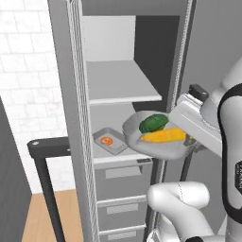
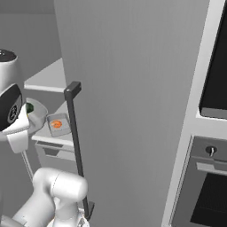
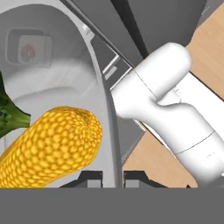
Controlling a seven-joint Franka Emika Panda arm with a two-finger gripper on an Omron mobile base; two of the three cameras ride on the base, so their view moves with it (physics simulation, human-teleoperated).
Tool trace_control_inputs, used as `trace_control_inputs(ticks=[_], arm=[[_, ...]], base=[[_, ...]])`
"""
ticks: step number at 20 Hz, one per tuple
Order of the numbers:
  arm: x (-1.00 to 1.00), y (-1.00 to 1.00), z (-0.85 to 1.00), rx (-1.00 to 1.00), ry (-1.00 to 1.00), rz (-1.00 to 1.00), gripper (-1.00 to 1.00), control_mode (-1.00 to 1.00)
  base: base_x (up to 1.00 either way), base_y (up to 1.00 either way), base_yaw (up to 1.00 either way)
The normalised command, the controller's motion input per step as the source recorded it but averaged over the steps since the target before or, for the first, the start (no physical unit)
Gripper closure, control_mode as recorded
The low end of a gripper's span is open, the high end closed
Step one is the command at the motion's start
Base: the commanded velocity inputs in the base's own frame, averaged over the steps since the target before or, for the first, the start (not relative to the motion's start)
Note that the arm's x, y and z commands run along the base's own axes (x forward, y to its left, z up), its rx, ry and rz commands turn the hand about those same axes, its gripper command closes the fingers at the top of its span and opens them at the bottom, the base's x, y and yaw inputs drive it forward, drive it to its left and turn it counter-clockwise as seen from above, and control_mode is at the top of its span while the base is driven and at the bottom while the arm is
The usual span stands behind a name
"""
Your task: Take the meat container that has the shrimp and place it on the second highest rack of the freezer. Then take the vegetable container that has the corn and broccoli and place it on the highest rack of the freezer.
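In the left base view, the vegetable container (image 1: 158, 142) hangs in the air in the middle of the frame, in front of the open freezer (image 1: 123, 85). The pincer (image 1: 193, 143) is at the dish's right edge, pinched tight on its rim. The corn (image 1: 163, 136) lies long ways from left to right, with the broccoli (image 1: 153, 123) just above it. The meat container (image 1: 109, 141) sits on a freezer shelf to the left of the dish, with the shrimp (image 1: 107, 140) inside. In the right base view, the meat container (image 2: 58, 124) lies on the shelf at middle left. In the hand view, the pincer (image 3: 113, 178) at the bottom grips the wall of the vegetable container (image 3: 103, 92). The corn (image 3: 52, 144) slants from lower left up to the right, and the broccoli (image 3: 8, 113) is at the left edge.
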Motion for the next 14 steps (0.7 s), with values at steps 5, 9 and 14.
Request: trace_control_inputs(ticks=[5,9,14], arm=[[0.02,0.14,0.18,-0.01,-0.07,-0.08,1.00,-1.00],[0.03,0.38,0.25,-0.08,-0.17,-0.44,1.00,-1.00],[0.45,0.15,0.13,-0.06,-0.12,-0.54,1.00,-1.00]], base=[[0.09,0.03,0.00],[0.00,0.00,0.00],[0.00,0.00,0.00]])
